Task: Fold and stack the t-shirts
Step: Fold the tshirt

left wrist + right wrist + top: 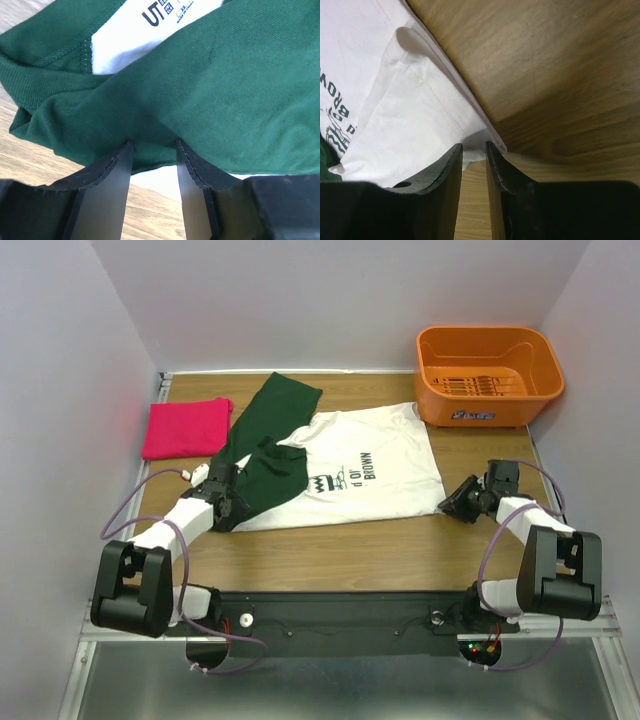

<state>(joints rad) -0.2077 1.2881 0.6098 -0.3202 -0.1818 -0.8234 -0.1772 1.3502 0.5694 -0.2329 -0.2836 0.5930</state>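
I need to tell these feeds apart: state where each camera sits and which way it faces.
Top: above, behind the bases, facing down on table, white tee, pink tee, basket; left arm, right arm show.
Left wrist: on that arm, facing past the left gripper onto the tee's green sleeve.
Right wrist: likewise, facing past the right gripper onto the tee's white hem.
Shared: both wrist views show the white tee and table.

Pink-red tee [186, 428], white tee [385, 465] (dark green sleeves, black print), orange basket [520, 408].
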